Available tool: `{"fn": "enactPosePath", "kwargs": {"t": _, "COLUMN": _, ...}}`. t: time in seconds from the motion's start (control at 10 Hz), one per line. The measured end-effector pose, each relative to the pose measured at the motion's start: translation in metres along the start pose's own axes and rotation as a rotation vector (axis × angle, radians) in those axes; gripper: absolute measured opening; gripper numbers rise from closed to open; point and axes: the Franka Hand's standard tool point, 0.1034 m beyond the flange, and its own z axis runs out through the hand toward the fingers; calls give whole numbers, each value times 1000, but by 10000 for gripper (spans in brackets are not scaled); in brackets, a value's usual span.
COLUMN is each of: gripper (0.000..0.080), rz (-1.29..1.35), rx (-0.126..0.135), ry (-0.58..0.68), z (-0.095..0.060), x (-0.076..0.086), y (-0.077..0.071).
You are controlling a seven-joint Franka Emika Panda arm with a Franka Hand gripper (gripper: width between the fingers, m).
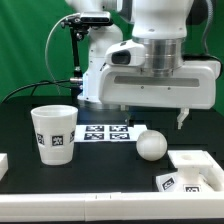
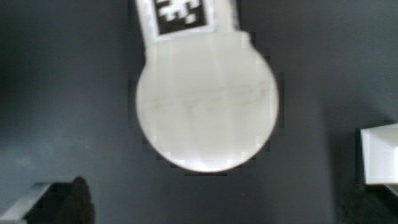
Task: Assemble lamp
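The white round-headed bulb (image 1: 150, 143) lies on its side on the black table, its tagged stem pointing toward the marker board. In the wrist view the bulb (image 2: 210, 105) fills the middle, with a tag on its stem. My gripper (image 1: 154, 118) hovers just above the bulb, open and empty; in the wrist view the gripper (image 2: 214, 205) shows two dark fingers (image 2: 54, 202) at the bottom corners, apart from the bulb. The cup-shaped shade (image 1: 55, 131) stands upright at the exterior view's left. The blocky base (image 1: 194, 174) sits at the front right.
The marker board (image 1: 106, 132) lies flat between the shade and the bulb. A white block (image 1: 3, 165) sits at the left edge. The white robot pedestal (image 1: 100, 70) stands behind. A white corner of the base (image 2: 379, 155) shows in the wrist view.
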Motion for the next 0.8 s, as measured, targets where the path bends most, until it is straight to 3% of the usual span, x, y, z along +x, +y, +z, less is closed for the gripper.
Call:
{"fn": "enactPosePath", "kwargs": {"t": 0.2, "gripper": 699, "rz": -52, "rx": -33, "ry": -162, "z": -1, "x": 3, "y": -4}}
{"fn": "enactPosePath", "kwargs": {"t": 0.3, "gripper": 699, "rz": -60, "rx": -37, "ry": -203, "z": 1, "x": 2, "y": -6}}
{"fn": "enactPosePath", "kwargs": {"t": 0.6, "gripper": 699, "rz": -50, "rx": -67, "ry": -411, "z": 5, "x": -5, "y": 1}}
{"fn": "enactPosePath", "kwargs": {"t": 0.8, "gripper": 699, "rz": -19, "rx": -65, "ry": -608, "z": 13, "x": -7, "y": -3}}
